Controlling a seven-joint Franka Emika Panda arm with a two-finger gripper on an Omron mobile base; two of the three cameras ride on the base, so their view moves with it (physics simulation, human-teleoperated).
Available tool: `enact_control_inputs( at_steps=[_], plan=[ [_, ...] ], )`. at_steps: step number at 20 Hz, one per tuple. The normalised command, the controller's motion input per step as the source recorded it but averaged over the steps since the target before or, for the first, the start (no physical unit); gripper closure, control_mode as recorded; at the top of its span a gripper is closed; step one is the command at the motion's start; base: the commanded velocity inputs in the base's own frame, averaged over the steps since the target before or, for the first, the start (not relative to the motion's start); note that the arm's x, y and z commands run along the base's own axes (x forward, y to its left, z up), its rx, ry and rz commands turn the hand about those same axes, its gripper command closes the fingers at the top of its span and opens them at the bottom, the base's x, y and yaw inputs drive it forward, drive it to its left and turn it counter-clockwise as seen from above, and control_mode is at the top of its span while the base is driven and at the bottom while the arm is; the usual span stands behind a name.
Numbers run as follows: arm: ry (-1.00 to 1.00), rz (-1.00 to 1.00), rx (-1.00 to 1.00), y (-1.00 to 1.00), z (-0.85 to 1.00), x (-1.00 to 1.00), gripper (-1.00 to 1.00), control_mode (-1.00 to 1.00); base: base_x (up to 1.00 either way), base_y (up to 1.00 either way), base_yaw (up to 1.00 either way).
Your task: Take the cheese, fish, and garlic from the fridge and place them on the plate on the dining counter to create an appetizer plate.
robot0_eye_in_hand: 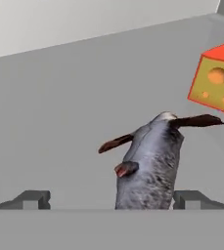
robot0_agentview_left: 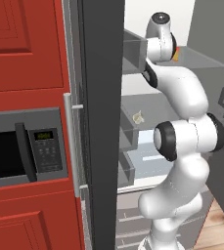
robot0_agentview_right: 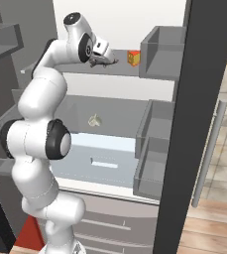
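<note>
Inside the open fridge (robot0_agentview_left: 103, 97) (robot0_agentview_right: 204, 99) my gripper (robot0_eye_in_hand: 113, 200) (robot0_agentview_right: 103, 59) reaches over the upper shelf. It is open, and its fingertips (robot0_eye_in_hand: 35, 199) stand on either side of the near end of the grey fish (robot0_eye_in_hand: 150, 163) (robot0_agentview_right: 109, 62), which lies flat on the shelf. The orange-yellow cheese (robot0_eye_in_hand: 216, 80) (robot0_agentview_right: 133, 57) (robot0_agentview_left: 176, 54) wedge stands just beyond the fish, to its right. One shelf lower sits the off-white garlic (robot0_agentview_right: 94, 119) (robot0_agentview_left: 139, 117). The plate and the dining counter are out of view.
Grey door bins (robot0_agentview_right: 159, 49) (robot0_agentview_right: 152, 163) line the fridge's right side, close to the cheese. A microwave (robot0_agentview_left: 20, 151) sits in red cabinets to the left. The fridge's grey handle (robot0_agentview_left: 72, 146) runs upright beside it. Pale drawers (robot0_agentview_right: 105, 223) lie below the shelves.
</note>
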Motion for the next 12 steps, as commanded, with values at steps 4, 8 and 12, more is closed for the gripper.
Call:
enact_control_inputs(
  at_steps=[4,8,12],
  plan=[
    [0.05,-0.03,0.00,-0.04,-0.07,0.39,-1.00,-1.00,0.00,0.00,0.00],
    [0.00,-0.05,0.00,-0.24,-0.19,0.16,-1.00,-1.00,0.00,0.00,0.00],
    [0.00,-0.10,0.00,-0.42,-0.41,0.00,-1.00,-1.00,0.00,0.00,0.00]
  ],
)
